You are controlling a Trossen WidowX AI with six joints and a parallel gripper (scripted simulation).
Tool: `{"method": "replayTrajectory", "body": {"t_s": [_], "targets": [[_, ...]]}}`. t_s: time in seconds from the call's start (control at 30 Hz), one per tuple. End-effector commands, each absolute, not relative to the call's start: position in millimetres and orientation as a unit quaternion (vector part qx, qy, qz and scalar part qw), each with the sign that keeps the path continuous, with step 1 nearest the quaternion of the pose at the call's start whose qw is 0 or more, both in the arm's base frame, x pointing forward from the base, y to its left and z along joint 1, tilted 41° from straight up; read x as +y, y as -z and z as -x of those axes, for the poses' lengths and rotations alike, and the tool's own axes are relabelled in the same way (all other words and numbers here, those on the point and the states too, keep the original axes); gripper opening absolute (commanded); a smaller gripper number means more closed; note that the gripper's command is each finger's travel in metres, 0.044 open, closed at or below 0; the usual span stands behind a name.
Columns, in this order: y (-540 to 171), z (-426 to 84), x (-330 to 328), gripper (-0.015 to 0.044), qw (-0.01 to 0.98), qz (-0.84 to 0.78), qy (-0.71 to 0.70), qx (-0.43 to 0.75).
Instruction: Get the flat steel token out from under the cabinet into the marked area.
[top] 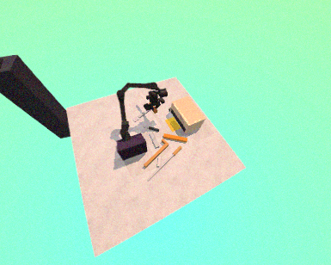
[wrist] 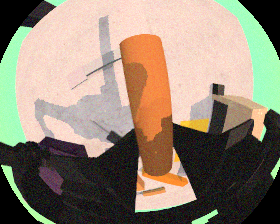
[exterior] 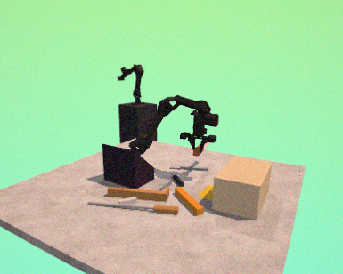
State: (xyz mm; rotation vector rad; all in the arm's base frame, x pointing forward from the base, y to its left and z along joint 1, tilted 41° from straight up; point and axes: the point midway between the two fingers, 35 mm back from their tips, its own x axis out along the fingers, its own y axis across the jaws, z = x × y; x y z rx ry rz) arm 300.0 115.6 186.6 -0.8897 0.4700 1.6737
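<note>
Arm arched fwd, gripper [top: 155, 109] [exterior: 197, 150] [wrist: 152, 129] pointing down (well abv. table [top: 113, 194] [exterior: 55, 222] [wrist: 191, 45]), clamped on orange handle [top: 155, 110] [exterior: 198, 151] [wrist: 150, 100].

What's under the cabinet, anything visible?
Nothing identifiable. Top view shows only a dark strip along the base of the cabinet, beside the yellow area. Its body covers the space beneath; can't confirm the token.

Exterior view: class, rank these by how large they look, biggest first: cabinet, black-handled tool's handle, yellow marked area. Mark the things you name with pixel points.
1. Cabinet [top: 188, 113] [exterior: 235, 191] [wrist: 241, 107]
2. Yellow marked area [top: 173, 125] [exterior: 206, 193] [wrist: 195, 125]
3. Black handle [top: 154, 129] [exterior: 178, 181] [wrist: 114, 136]: nearly as large as the marked area, so second and third are unsure.
</note>
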Motion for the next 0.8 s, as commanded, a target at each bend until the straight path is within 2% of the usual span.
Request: {"method": "replayTrajectory", "body": {"t_s": [0.0,0.77], "targets": [[-188.4,-300.3,115.5,0.0000,0.558,0.384,-0.713,0.183],[-188.0,-300.2,115.0,0.0000,0.521,0.433,-0.726,0.119]]}}
